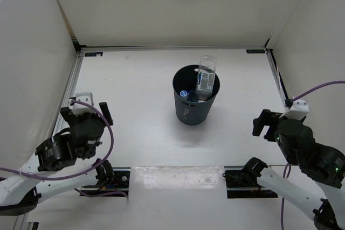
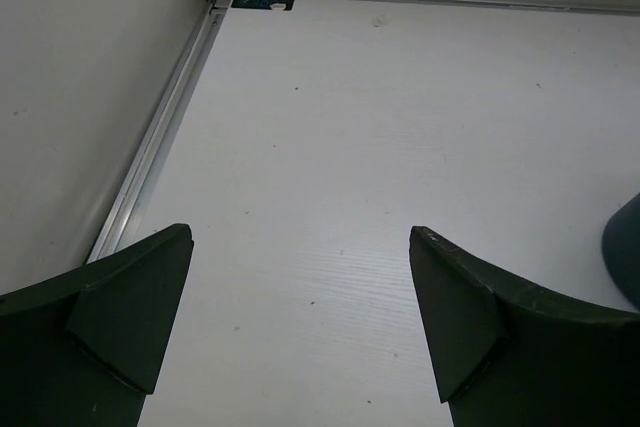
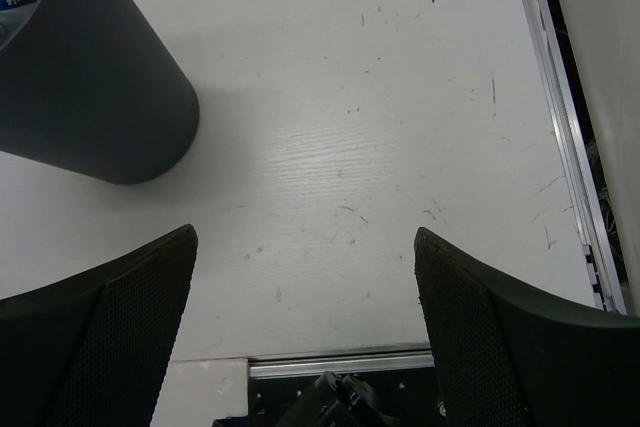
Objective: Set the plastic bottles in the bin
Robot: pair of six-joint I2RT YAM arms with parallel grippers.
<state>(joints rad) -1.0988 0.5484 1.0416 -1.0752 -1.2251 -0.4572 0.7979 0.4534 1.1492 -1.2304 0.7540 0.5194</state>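
White table [image 1: 135,90] bears grey bin [image 1: 191,112]; inside, bottle [image 1: 207,63] with seemingly illegible blue label [image 1: 204,83].

Both arms are built alike, with white tubular links near the bases and chunky black housings at the joints. The left arm [image 1: 59,152] has a purple cable [image 1: 108,133] looped round its black wrist. The right arm [image 1: 307,152] has a matching purple cable [image 1: 321,86] and a tiny green light [image 1: 338,169]. Each wrist has a white cap on its far side. The bases sit on black mounting plates [image 1: 240,179]. The left gripper [image 2: 300,317] has dark, wedge-shaped fingers [image 2: 130,322] with smooth faces. The right gripper [image 3: 305,317] has fingers [image 3: 135,342] of the same shape, but their pads have a fine mesh texture.
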